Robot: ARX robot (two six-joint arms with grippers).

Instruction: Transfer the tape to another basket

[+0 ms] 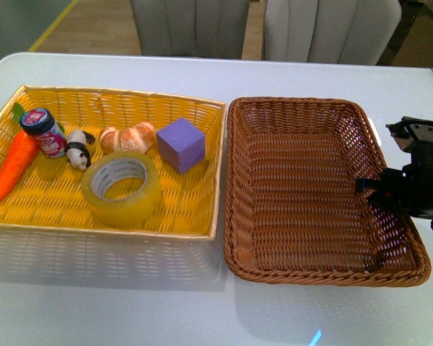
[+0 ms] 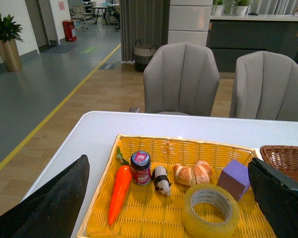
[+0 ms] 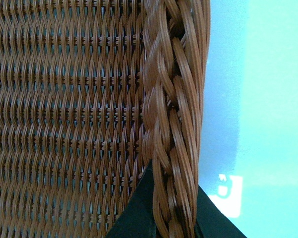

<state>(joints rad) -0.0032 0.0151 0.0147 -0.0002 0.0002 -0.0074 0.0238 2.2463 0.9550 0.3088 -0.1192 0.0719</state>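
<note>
The tape [image 1: 123,189], a wide yellowish roll with a white core, lies flat in the front part of the bright yellow basket [image 1: 166,101]. It also shows in the left wrist view [image 2: 210,210]. The dark brown wicker basket [image 1: 303,108] stands empty to the right of the yellow one. My right gripper [image 1: 390,191] is shut on the basket's right rim [image 3: 171,124], one finger inside and one outside. My left gripper [image 2: 169,218] is open, out of the front view, looking over the yellow basket from above its near side.
In the yellow basket lie a carrot [image 1: 13,167], a small jar [image 1: 43,131], a panda figure [image 1: 78,149], a croissant [image 1: 128,137] and a purple cube [image 1: 180,144]. Two grey chairs [image 2: 181,79] stand beyond the white table [image 1: 202,310].
</note>
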